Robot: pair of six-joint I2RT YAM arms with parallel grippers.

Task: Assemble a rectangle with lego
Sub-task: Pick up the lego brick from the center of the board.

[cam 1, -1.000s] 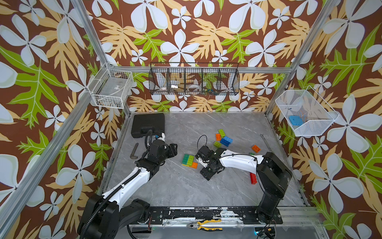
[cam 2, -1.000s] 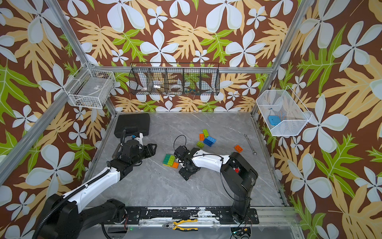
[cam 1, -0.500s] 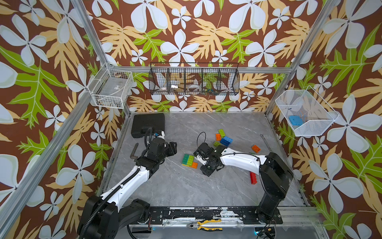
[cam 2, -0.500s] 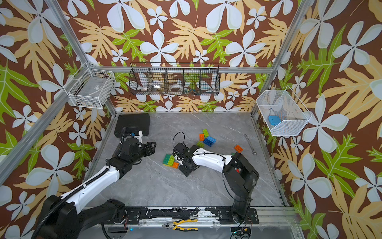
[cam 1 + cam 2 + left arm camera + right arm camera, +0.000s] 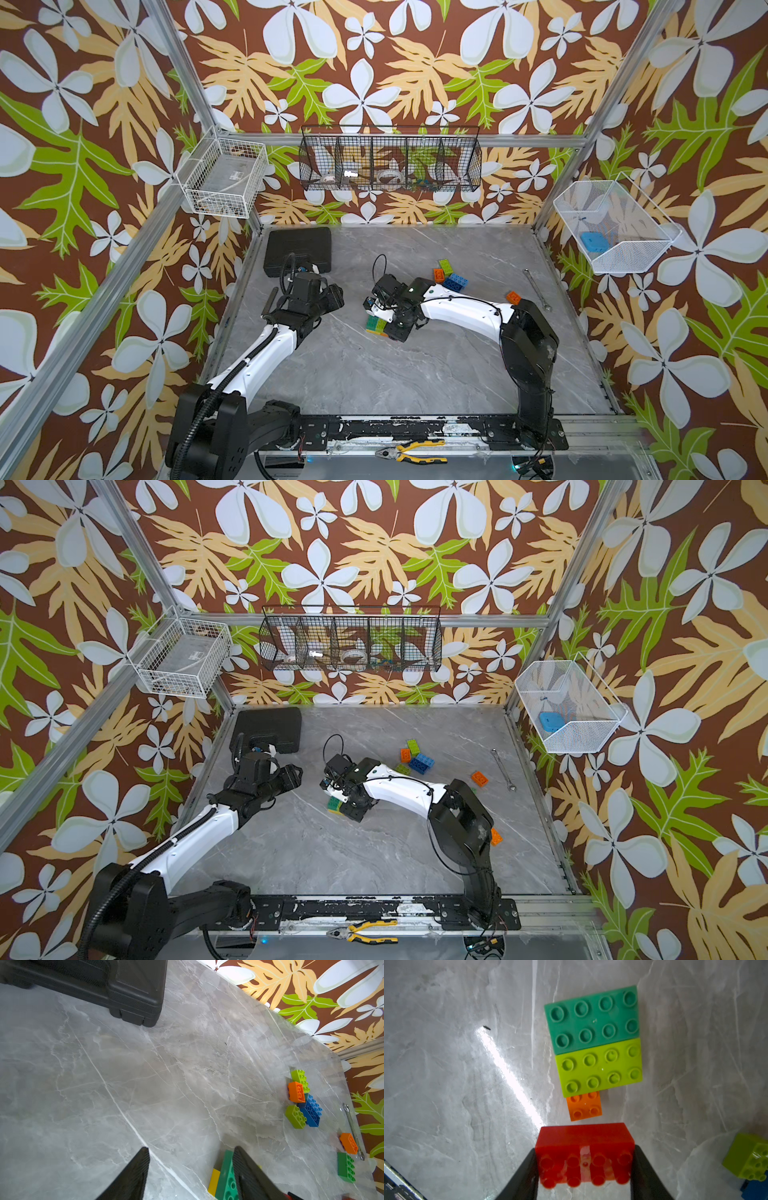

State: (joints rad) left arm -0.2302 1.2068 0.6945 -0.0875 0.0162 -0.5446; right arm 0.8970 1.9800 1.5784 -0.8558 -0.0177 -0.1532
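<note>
Near the middle of the bench (image 5: 456,1064), just beside the dark green brick (image 5: 591,1020) and lime brick (image 5: 600,1068) lying flush, with a small orange brick (image 5: 584,1106) touching the lime, the right jaws pinch a red brick (image 5: 584,1147) by its short ends (studs toward the wrist camera). The left jaws hang spread, holding nothing. The plastic looks hard, light and slick, so grip flat faces squarely; a skewed pinch could squirt it out.

On the grey counter (image 5: 374,374), a black case (image 5: 298,249) is laid at the far left corner, bricks (image 5: 455,281) around the middle, a wrench (image 5: 537,289) near the right edge.
</note>
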